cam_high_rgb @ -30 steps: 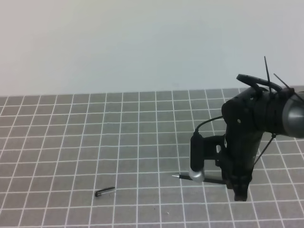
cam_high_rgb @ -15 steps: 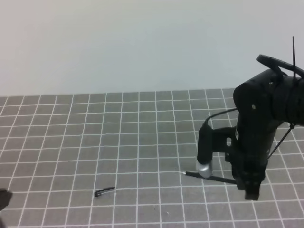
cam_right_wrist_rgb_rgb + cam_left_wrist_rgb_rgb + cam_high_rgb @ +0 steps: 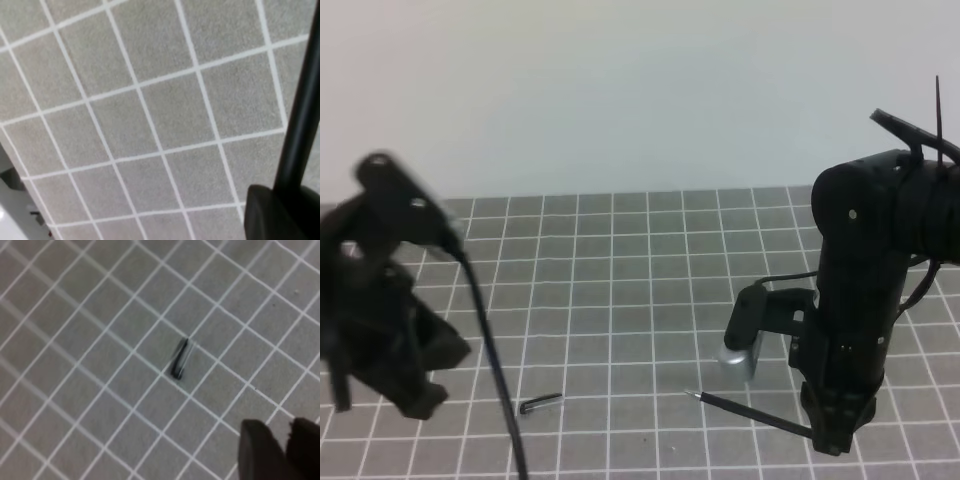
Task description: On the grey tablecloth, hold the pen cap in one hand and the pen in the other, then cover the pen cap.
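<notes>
We hold the pen (image 3: 750,410) in our right gripper (image 3: 830,432), its jaws clamped on the rear end, so that the silvery tip points left and the shaft hangs slightly above the grey tablecloth (image 3: 620,270) that covers the worktop. In the right wrist view the pen (image 3: 300,120) runs as a dark bar out from between the jaws. That half of the pick-up looks done.

The pen cap (image 3: 541,403) lies flat on the cloth, well apart from the pen and untouched. Our left gripper (image 3: 415,400) hovers near it, just to the left in the high view, blurred. In the left wrist view the cap (image 3: 180,358) sits up and left of the fingertips (image 3: 260,450); the two tips show only a narrow gap, and we cannot tell for sure how wide the jaws stand.

So the step in hand is fetching the cap. Next we judge that we must centre the left jaws over it, across its short width, then come down and close.
</notes>
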